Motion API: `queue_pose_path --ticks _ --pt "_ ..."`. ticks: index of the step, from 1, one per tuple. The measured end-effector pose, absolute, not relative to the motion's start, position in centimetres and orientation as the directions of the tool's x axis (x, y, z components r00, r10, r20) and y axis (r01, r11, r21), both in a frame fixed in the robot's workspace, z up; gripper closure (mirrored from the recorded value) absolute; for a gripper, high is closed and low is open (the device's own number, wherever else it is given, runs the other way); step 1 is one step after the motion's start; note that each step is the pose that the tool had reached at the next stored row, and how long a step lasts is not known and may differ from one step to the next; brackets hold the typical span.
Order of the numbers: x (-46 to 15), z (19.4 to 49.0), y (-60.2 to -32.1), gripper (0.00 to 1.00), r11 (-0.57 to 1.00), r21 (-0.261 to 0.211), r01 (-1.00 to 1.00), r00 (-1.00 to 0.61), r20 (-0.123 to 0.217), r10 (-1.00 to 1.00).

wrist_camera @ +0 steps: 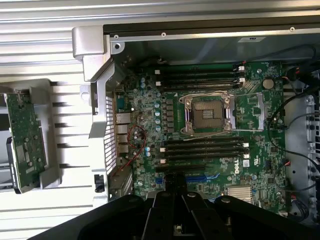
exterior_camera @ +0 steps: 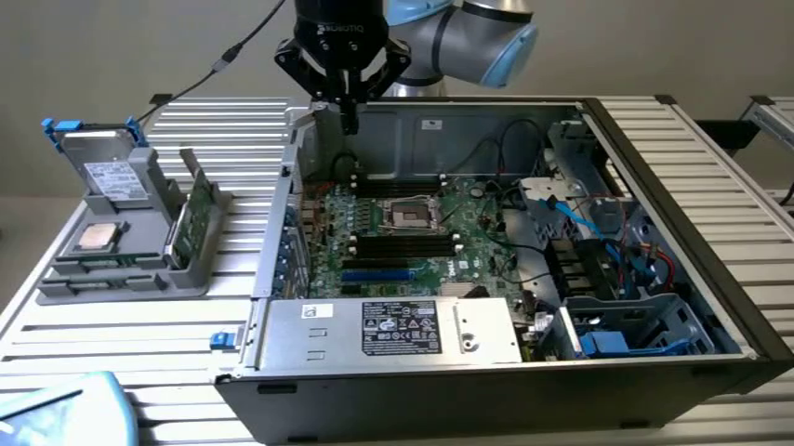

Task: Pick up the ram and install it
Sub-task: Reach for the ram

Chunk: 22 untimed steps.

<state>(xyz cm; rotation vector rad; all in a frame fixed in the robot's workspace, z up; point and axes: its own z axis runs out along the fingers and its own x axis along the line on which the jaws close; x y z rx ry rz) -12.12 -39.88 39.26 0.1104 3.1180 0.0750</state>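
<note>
At the exterior view's left, the ram [exterior_camera: 181,228], a long, thin green circuit-board stick, stood on edge in a grey plastic parts holder [exterior_camera: 125,279], untouched. Well apart to its right, the black two-fingered gripper [exterior_camera: 349,119] hung above the open black computer case [exterior_camera: 745,316], its jaws pinched fully together on nothing. Farther right lay the green motherboard [exterior_camera: 429,218] with its black memory slots [exterior_camera: 400,243]. The pick-up seemed not yet begun. A grasp would call for parted jaws, lined up across the stick's thin upper edge.
</note>
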Motion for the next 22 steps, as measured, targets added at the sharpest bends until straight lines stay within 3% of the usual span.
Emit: queue_pose_path --ticks 22 --pt "-19.3 39.1 -39.2 0.89 0.996 0.057 0.071 -0.997 -0.01 0.071"
